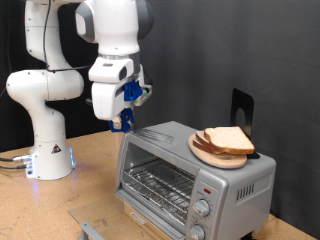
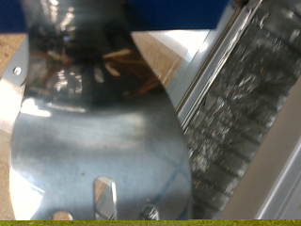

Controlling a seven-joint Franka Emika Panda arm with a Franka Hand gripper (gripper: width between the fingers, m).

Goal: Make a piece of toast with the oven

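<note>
The silver oven point(image 1: 195, 180) stands at the exterior view's lower right, its wire rack point(image 1: 155, 185) showing in the front. Several pale bread slices point(image 1: 228, 140) lie stacked on a round wooden board point(image 1: 215, 155) on the oven's top; I cannot tell which one is the piece of toast. My gripper point(image 1: 123, 120) hangs at the oven's top corner towards the exterior view's left, holding a slotted metal spatula point(image 1: 152, 129) that reaches out over that corner. In the wrist view this shiny spatula point(image 2: 103, 122) fills the middle, blurred. My fingers show there as a blue band along the top edge.
A grey flat part point(image 1: 95, 228) lies low in front of the oven, perhaps its lowered door. A black stand point(image 1: 243, 108) rises behind the bread. The robot base point(image 1: 50, 150) stands at the exterior view's left on the wooden table point(image 1: 40, 215). A grey textured surface point(image 2: 249, 104) shows in the wrist view.
</note>
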